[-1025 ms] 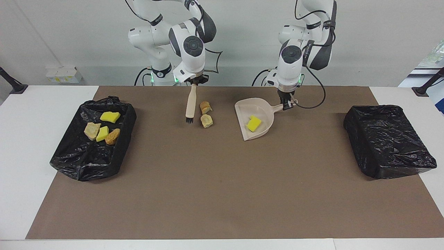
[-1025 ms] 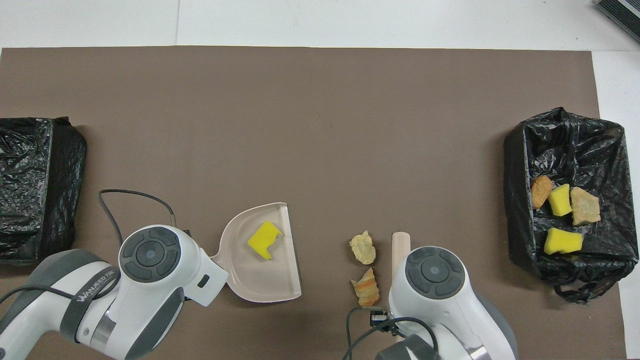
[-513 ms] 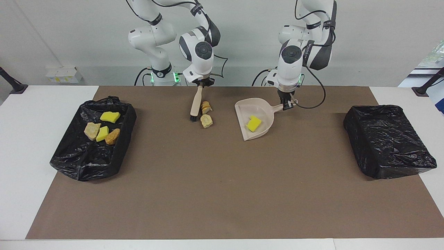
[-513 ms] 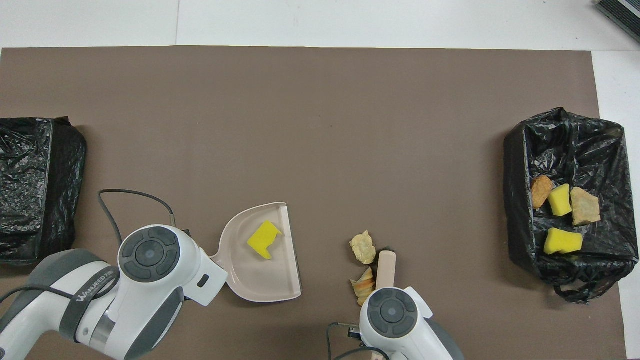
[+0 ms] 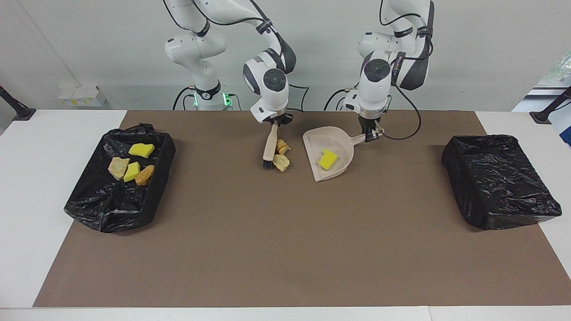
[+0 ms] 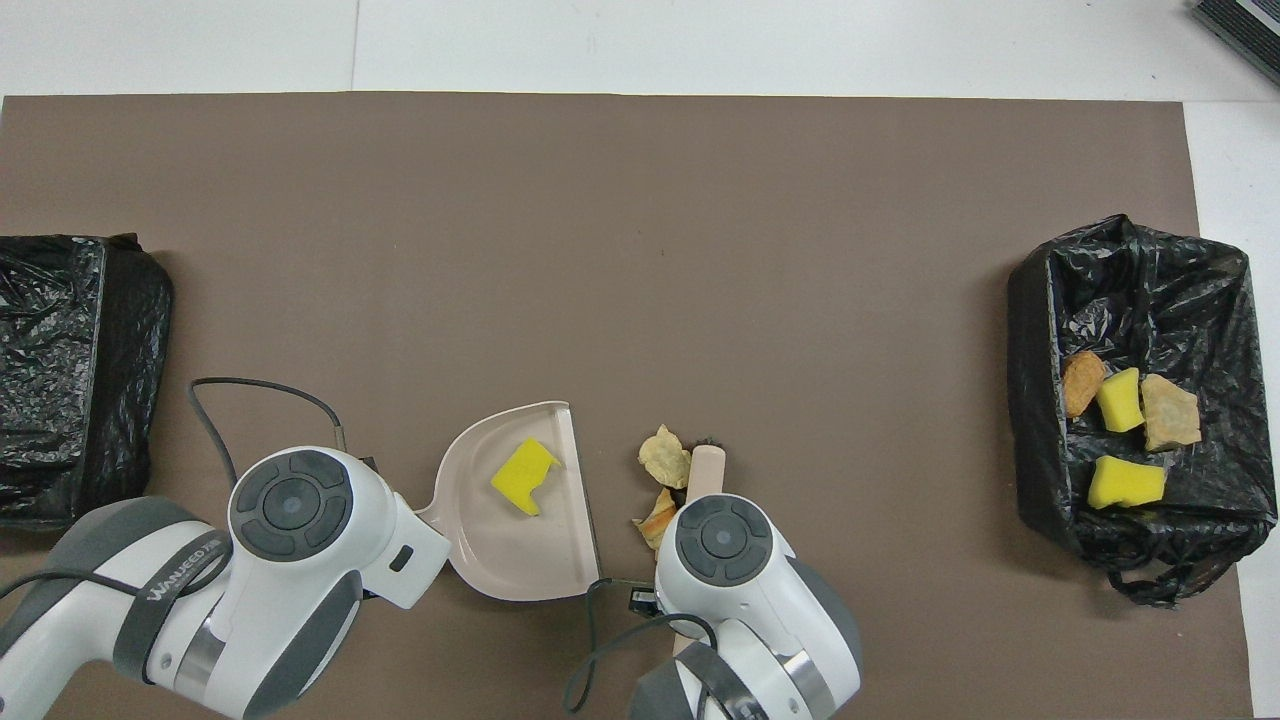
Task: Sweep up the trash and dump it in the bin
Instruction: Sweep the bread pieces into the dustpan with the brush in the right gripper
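My right gripper [image 5: 275,121] is shut on the top of a beige brush [image 5: 270,145] whose black bristles rest on the mat. Two pieces of trash lie against the brush on its dustpan side: an orange-tan chunk [image 5: 282,147] [image 6: 657,518] and a beige lump [image 5: 281,162] [image 6: 665,457]. A narrow gap separates them from the beige dustpan [image 5: 339,141] [image 6: 520,555], which holds a yellow sponge piece [image 5: 328,159] [image 6: 525,476]. My left gripper [image 5: 369,133] is shut on the dustpan's handle. In the overhead view both grippers are hidden under their wrists.
A black-bagged bin [image 5: 111,214] [image 6: 1030,400] at the right arm's end of the table holds several scraps. A second black-bagged bin [image 5: 499,183] [image 6: 70,370] sits at the left arm's end. A brown mat [image 5: 285,249] covers the table.
My right gripper has carried the brush toward the dustpan, pushing the two scraps along with it. The left gripper and dustpan have hardly moved.
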Robot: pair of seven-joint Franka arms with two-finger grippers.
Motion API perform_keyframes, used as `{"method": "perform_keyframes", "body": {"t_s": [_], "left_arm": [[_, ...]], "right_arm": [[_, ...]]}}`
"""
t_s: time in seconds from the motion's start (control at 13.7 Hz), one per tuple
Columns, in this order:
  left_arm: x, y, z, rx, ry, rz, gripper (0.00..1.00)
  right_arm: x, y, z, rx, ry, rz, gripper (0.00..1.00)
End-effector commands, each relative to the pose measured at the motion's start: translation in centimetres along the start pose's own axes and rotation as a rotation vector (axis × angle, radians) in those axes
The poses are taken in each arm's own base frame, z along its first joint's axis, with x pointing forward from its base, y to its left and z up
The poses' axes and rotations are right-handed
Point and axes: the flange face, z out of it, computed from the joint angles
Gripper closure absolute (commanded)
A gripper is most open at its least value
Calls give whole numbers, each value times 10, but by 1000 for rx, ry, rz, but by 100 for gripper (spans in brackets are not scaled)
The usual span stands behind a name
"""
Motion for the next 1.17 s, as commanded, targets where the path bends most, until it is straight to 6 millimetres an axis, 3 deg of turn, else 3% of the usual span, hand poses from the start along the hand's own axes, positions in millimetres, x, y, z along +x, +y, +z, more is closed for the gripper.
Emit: {"method": "perform_keyframes", "body": {"t_s": [0.0, 0.37, 0.66, 0.81, 0.95, 1.1], "left_arm": [[-10, -1, 4, 23, -5, -7, 100], [-19, -5, 6, 7, -12, -31, 100], [-19, -6, 6, 11, -9, -49, 100], [-18, -7, 7, 12, -7, -50, 100], [-18, -7, 6, 17, -4, -51, 100], [-18, -7, 7, 15, -4, -50, 100]], "right_arm": [[9, -22, -5, 28, -19, -117, 100], [-16, -47, 0, 105, -47, -438, 100], [-21, -74, -20, 167, -31, -541, 100], [-38, -84, -32, 218, -38, -537, 100], [-48, -74, -57, 209, -56, -536, 100], [-25, -47, -78, 142, -112, -514, 100]]}}
